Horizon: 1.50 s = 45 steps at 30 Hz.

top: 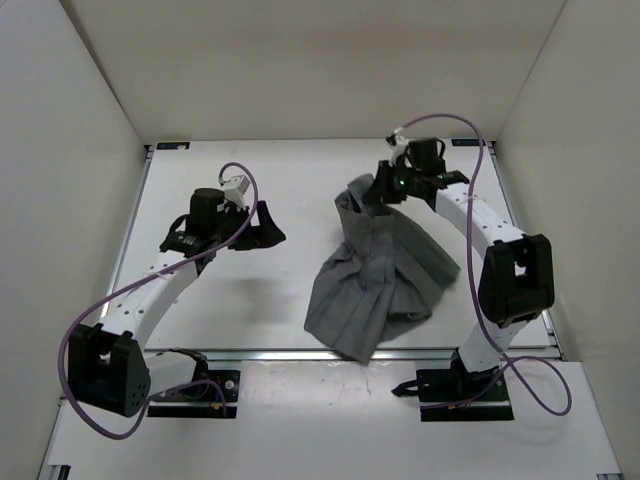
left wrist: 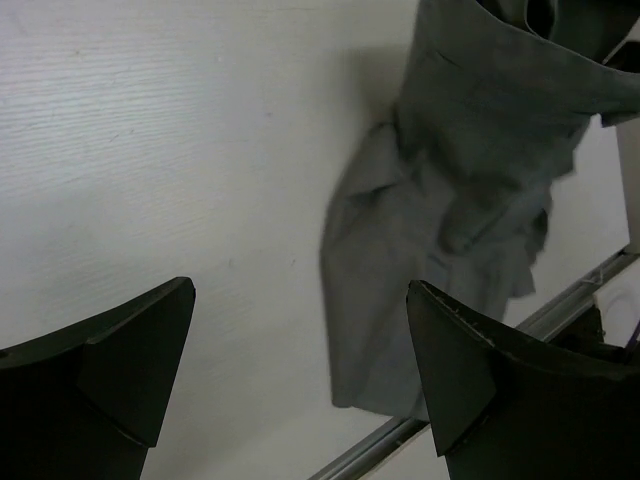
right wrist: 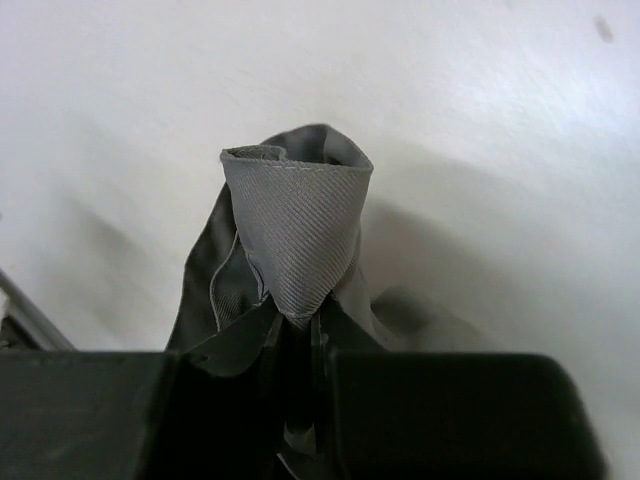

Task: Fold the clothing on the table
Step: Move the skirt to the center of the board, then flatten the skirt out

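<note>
Where right fingers (right wrist: 238,345) pinch it, the clothing (right wrist: 295,230) hangs draped.

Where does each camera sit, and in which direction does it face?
Top external: above and behind the arms, facing down on the table; both arms, the open left hand and the right hand shut on the clothing show.
Left wrist: on the left arm, facing the table past its own spread fingers.
Right wrist: on the right arm, facing down along its fingers pinching a fold.
Shared: all three show the clothing.
</note>
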Tool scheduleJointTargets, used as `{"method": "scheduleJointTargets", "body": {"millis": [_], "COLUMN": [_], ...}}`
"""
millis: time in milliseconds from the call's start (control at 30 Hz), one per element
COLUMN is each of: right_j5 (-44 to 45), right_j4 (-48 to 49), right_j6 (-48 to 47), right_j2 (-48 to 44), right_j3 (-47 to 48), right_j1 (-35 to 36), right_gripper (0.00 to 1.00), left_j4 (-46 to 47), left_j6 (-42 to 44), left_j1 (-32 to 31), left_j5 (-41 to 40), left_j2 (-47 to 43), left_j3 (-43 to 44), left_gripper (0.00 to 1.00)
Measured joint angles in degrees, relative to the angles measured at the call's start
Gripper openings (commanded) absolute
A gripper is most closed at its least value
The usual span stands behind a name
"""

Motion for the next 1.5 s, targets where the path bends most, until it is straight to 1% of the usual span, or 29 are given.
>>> {"method": "scheduleJointTargets", "body": {"millis": [67, 100, 200, 233, 267, 300, 333, 367, 400, 433, 467, 500, 567, 633, 733, 833, 933, 967, 1000, 1100, 1167, 1300, 1500], "right_j5": [-1.1, -1.4, 0.6, 0.7, 0.1, -0.5, -0.8, -0.9, -0.5, 0.1, 0.7, 1.4, 2.8, 3.9, 4.2, 3.8, 3.4, 3.3, 3.4, 4.3, 4.7, 4.3, 6.0], "right_j4": [0.6, 0.9, 1.4, 1.1, 0.5, -0.2, -1.2, -2.4, -3.3, -4.0, -4.9, -5.7, -6.3, -7.1, -8.1, -7.5, -6.9, -6.9, -6.7, -6.3, -6.2, -5.5, -5.5], "right_j6": [0.5, 0.5, 0.1, 0.0, -0.1, -0.1, -0.1, -0.1, -0.4, -0.5, -0.7, -0.9, -1.4, -1.7, -2.2, -3.1, -4.2, -4.8, -5.3, -7.3, -8.3, -10.3, -13.3], "right_j2": [2.6, 3.7, 5.7, 6.4, 7.3, 8.2, 9.2, 10.4, 11.1, 11.5, 11.6, 11.4, 10.0, 7.2, 2.8, -0.4, -1.3, -1.3, -1.3, -1.0, 0.3, 6.4, 16.8], "right_j3": [6.9, 9.7, 14.7, 15.6, 16.2, 16.3, 16.3, 16.0, 15.0, 13.2, 11.0, 8.7, 2.8, -2.8, -6.6, -6.7, -6.1, -5.7, -5.5, -4.0, -1.6, 5.8, 15.9], "right_j1": [2.9, 4.4, 8.3, 9.2, 9.6, 9.3, 8.4, 7.1, 5.6, 3.9, 2.4, 0.9, -2.3, -4.8, -6.9, -7.9, -7.7, -7.3, -6.8, -4.3, -2.6, -0.7, 1.1], "right_gripper": [0.0, 0.0, 0.0, 0.03, 0.17, 0.24, 0.37, 0.48, 0.53, 0.63, 0.71, 0.74, 0.86, 0.87, 0.88, 0.87, 0.87, 0.87, 0.9, 0.91, 0.91, 0.9, 0.91], "left_j4": [2.0, 2.9, 5.5, 6.4, 7.3, 8.3, 9.6, 10.8, 12.1, 13.1, 14.5, 15.4, 17.4, 19.5, 20.6, 19.3, 17.1, 16.2, 15.5, 13.7, 12.2, 11.4, 11.0], "left_j6": [-0.4, -0.6, -1.5, -1.8, -2.0, -2.2, -2.4, -2.8, -3.3, -3.7, -4.2, -4.7, -5.8, -7.6, -10.3, -12.8, -14.5, -14.9, -15.3, -16.6, -17.4, -18.9, -20.8], "left_j1": [-0.2, -0.6, -2.2, -2.9, -3.6, -4.4, -5.2, -6.0, -6.8, -7.6, -8.5, -9.4, -11.2, -13.0, -14.6, -14.7, -14.0, -13.6, -13.4, -12.5, -12.0, -11.9, -11.8], "left_j5": [1.6, 2.3, 4.2, 4.5, 4.6, 4.7, 4.8, 4.8, 4.8, 4.7, 4.6, 4.5, 3.7, 1.5, -2.8, -7.7, -12.5, -13.7, -14.8, -17.5, -18.7, -20.0, -20.1], "left_j2": [0.9, 1.2, 2.1, 2.3, 2.5, 2.7, 3.0, 3.4, 4.1, 5.0, 6.2, 7.5, 10.4, 13.6, 17.8, 22.5, 26.7, 27.5, 27.8, 27.7, 27.7, 27.7, 29.0], "left_j3": [0.0, 0.0, 0.0, 0.0, -0.1, -0.3, -0.7, -1.2, -1.7, -2.1, -2.6, -2.9, -3.1, -3.1, -2.2, 1.2, 6.2, 7.3, 7.9, 8.1, 8.0, 6.7, 6.0], "left_gripper": [0.98, 0.99, 0.99, 0.99, 0.99, 0.99, 0.98, 0.99, 0.99, 0.99, 0.99, 0.99, 0.98, 0.99, 0.99, 0.99, 0.98, 0.99, 0.99, 0.99, 0.99, 0.98, 0.86]}}
